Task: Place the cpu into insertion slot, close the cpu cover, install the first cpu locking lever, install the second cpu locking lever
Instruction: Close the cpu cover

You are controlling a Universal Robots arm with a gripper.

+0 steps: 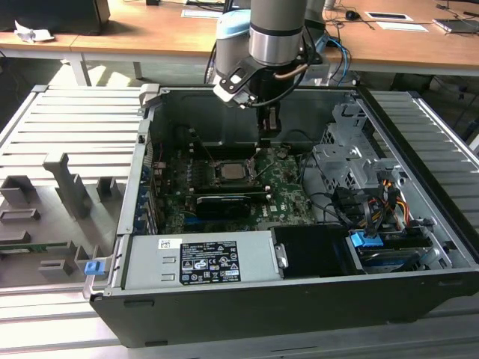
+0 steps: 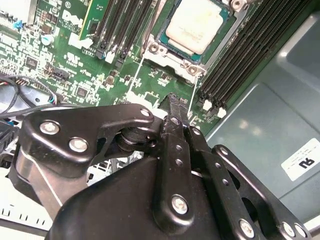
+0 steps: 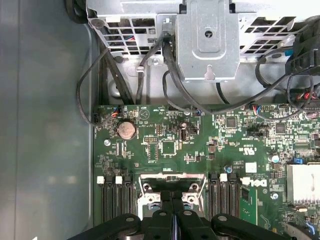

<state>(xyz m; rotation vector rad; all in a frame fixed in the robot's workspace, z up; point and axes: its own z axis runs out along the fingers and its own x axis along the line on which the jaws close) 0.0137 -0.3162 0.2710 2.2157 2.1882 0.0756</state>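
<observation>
I have one arm over the open computer case (image 1: 419, 247), and its single gripper (image 1: 268, 129) hangs above the green board (image 1: 288, 196), near the socket but clear of the chip. In both wrist views the two fingers (image 2: 176, 131) are pressed together, and I can see nothing between them. The one cpu (image 2: 197, 22) already lies flat in the insertion slot (image 2: 170, 44), silvery top up; in the exterior view it sits at the middle of the board (image 1: 228, 170). The cpu cover stands open. I count two banks of memory slots, one on each side of the socket (image 2: 122, 27) (image 2: 245, 50). There is one coin battery (image 3: 126, 130), one long black card (image 1: 221, 202) just beside the socket, and one grey power supply box (image 1: 202, 262).
</observation>
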